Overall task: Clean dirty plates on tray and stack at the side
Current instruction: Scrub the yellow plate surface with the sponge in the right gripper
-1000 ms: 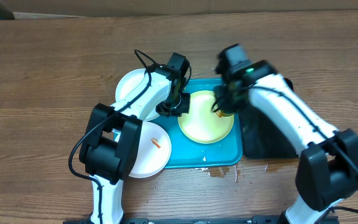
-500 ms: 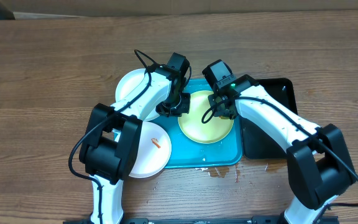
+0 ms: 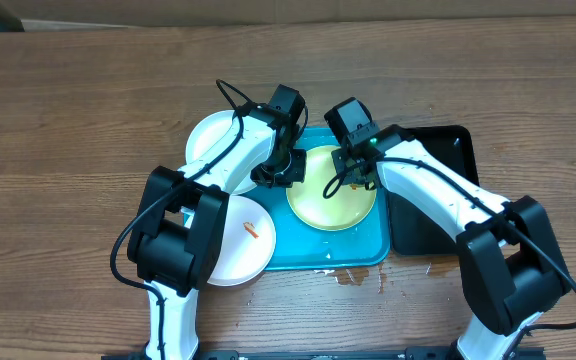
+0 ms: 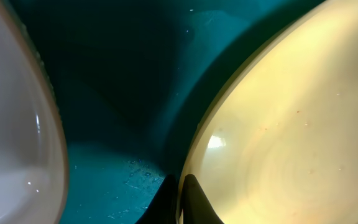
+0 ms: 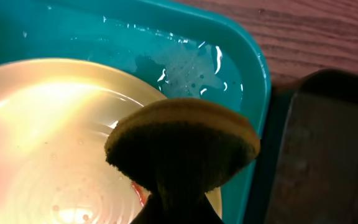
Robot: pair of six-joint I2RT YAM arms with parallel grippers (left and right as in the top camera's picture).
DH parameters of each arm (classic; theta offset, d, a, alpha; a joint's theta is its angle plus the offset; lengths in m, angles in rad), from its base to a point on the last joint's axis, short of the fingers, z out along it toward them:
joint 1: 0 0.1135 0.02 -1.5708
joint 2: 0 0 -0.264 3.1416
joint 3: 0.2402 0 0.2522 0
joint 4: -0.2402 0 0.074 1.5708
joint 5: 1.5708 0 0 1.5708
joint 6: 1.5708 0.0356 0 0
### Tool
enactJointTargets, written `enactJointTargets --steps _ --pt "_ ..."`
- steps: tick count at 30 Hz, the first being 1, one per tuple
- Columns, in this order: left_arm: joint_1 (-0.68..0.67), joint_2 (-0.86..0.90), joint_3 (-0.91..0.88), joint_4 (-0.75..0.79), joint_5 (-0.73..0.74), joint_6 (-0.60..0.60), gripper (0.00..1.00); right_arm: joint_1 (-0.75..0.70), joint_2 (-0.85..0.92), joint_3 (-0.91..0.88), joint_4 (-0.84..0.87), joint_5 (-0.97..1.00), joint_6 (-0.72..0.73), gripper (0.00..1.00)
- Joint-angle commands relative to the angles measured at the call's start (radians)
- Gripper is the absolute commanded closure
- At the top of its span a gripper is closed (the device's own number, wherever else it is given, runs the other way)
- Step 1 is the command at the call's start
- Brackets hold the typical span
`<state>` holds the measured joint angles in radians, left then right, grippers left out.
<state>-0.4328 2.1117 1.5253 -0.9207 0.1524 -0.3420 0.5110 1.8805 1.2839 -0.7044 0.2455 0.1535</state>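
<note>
The lime-green-rimmed plate [image 3: 333,195] lies in the turquoise tray [image 3: 308,255]. My left gripper [image 3: 288,170] is shut on this plate's left rim; in the left wrist view the gripper [image 4: 180,182] pinches the edge of the plate [image 4: 291,124]. My right gripper [image 3: 358,172] is shut on a brownish sponge [image 5: 182,143] held over the plate's right part [image 5: 55,137], with a red smear [image 5: 140,193] just under it. One white plate [image 3: 213,150] lies at the tray's back left. Another white plate [image 3: 238,240] with an orange smear overlaps the tray's left edge.
A glossy black tray [image 3: 433,205] lies right against the turquoise tray; it also shows in the right wrist view [image 5: 328,143]. Water droplets wet the tray's far corner [image 5: 185,62]. A small puddle [image 3: 353,275] lies on the wooden table in front of the tray.
My right gripper has moved down a little with the sponge, over the green-rimmed plate. My left arm has not moved.
</note>
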Motion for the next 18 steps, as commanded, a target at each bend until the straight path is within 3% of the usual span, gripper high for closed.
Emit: enactJointTargets --steps 1,18 --pt "-0.006 0.008 -0.011 -0.006 -0.054 -0.021 0.96 -0.001 -0.004 -0.057 0.034 0.029 0.002 0.96" --pt "-0.005 0.008 -0.011 -0.020 -0.110 -0.037 0.96 -0.001 -0.004 -0.129 0.155 0.034 -0.004 0.93"
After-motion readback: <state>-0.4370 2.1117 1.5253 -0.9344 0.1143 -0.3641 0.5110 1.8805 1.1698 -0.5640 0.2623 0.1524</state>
